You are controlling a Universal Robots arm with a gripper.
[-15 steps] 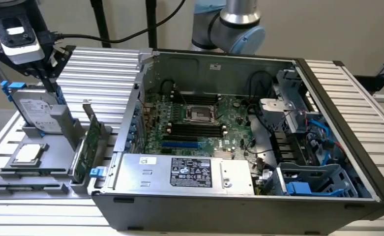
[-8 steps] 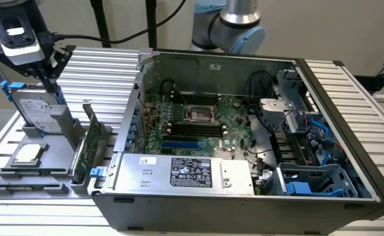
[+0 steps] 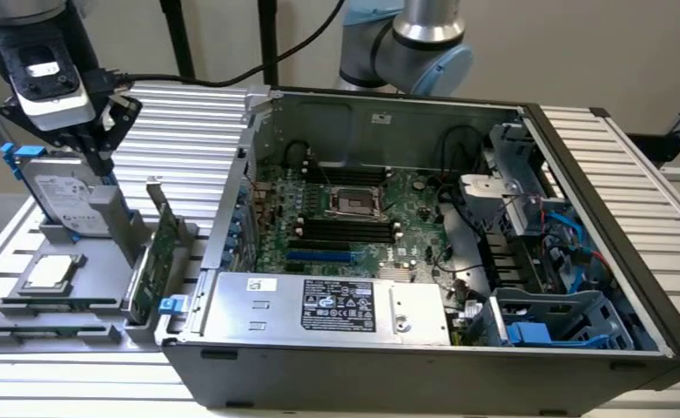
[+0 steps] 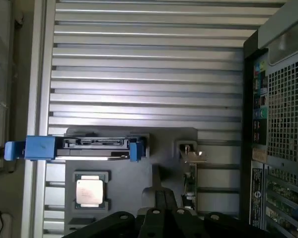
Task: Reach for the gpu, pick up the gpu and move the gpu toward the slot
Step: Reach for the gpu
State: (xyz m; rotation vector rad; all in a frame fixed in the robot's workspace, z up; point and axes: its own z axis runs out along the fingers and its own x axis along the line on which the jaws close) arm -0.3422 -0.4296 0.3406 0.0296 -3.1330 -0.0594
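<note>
I log the gpu [image 3: 154, 261] as green with a silvery bracket, the hard drive [image 3: 67, 193] silver with a white label and blue frame, the holder [image 3: 102, 287] plain grey. Table [image 3: 189, 113] reads pale silver, ribbed in parallel lines. Motherboard [image 3: 415, 222] green with black slots and one blue; power supply [image 3: 259, 300] silver, black label.
</note>
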